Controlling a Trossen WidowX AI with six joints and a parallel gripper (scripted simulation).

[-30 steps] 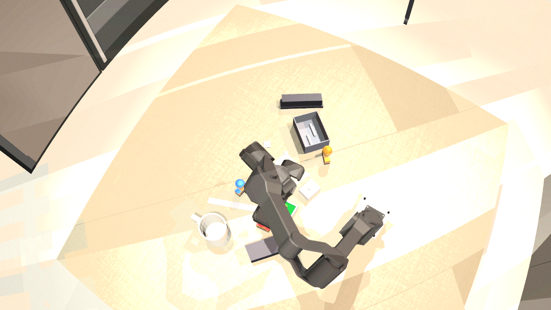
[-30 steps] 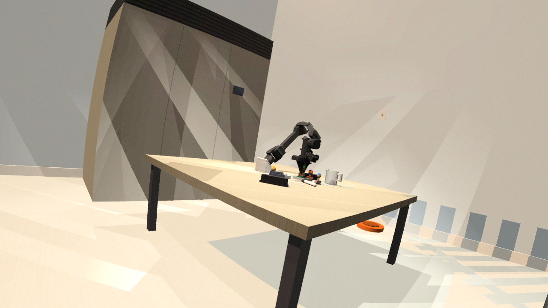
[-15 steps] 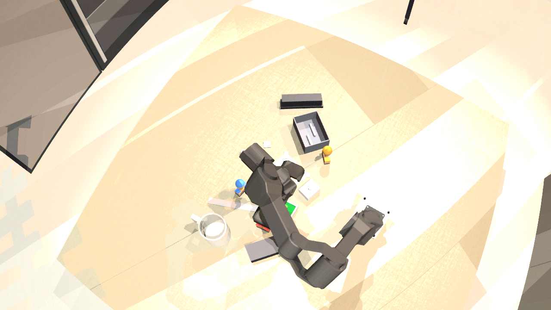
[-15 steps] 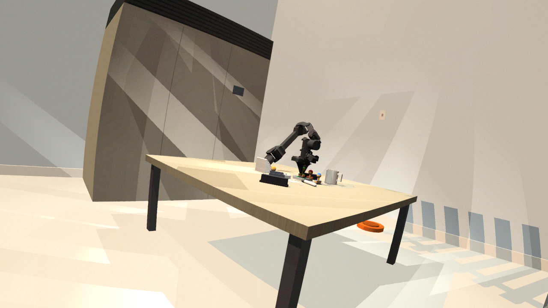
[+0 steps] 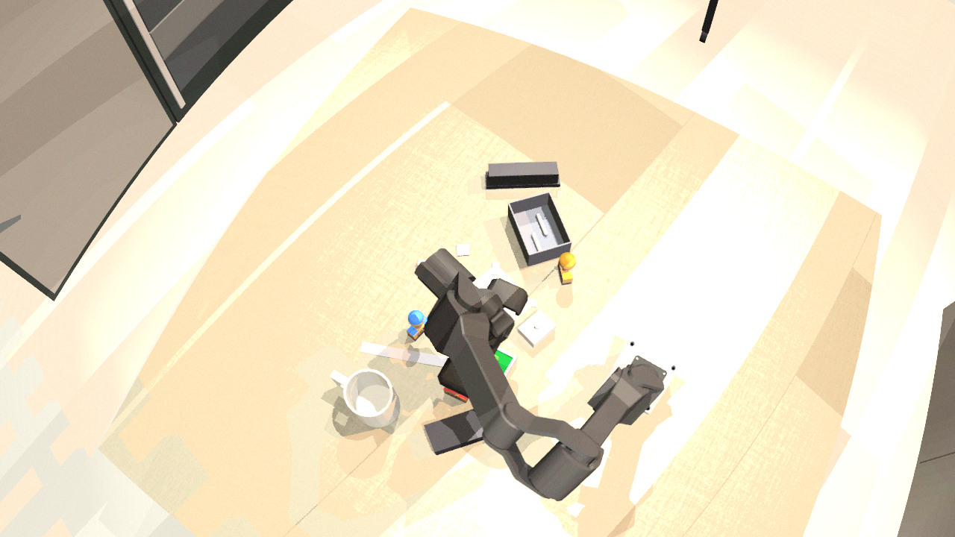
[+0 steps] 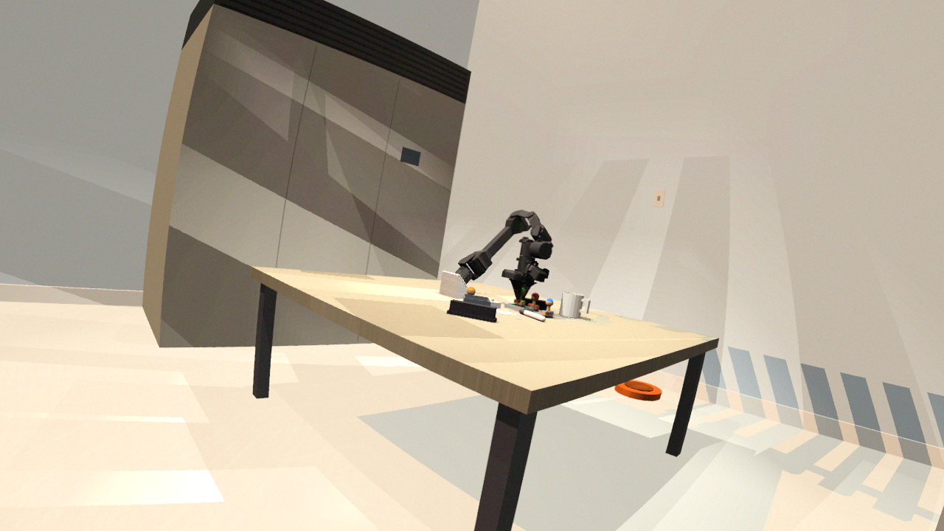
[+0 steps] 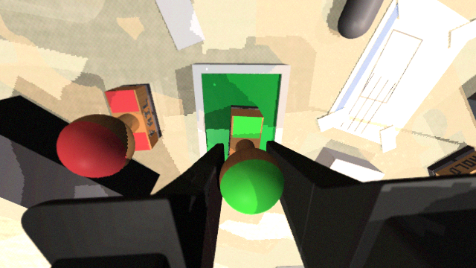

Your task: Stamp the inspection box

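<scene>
My gripper (image 7: pixel 245 149) (image 6: pixel 521 296) points down and is shut on the green-knobbed stamp (image 7: pixel 252 186), which stands upright between the fingers. The stamp's base is over the lower middle of the green ink pad (image 7: pixel 242 89) (image 5: pixel 503 361), inside its pale rim. I cannot tell whether its face touches the ink, and its lettering is hidden. The white card (image 7: pixel 428 56) lies to the upper right in the wrist view, with a blue stripe and a thin outlined box. I see no green print on it. In the top view the arm hides the gripper's fingers and most of the card.
A red-knobbed stamp (image 7: pixel 93 149) (image 5: pixel 455 394) stands left of the pad in the wrist view. A blue stamp (image 5: pixel 415 324), yellow HOLD stamp (image 5: pixel 566 267) (image 7: pixel 459 164), mug (image 5: pixel 370 397) (image 6: pixel 571 304), white block (image 5: pixel 536 328), dark block (image 5: pixel 453 430), open tray (image 5: pixel 550 253) and black bar (image 5: pixel 521 174) stand around.
</scene>
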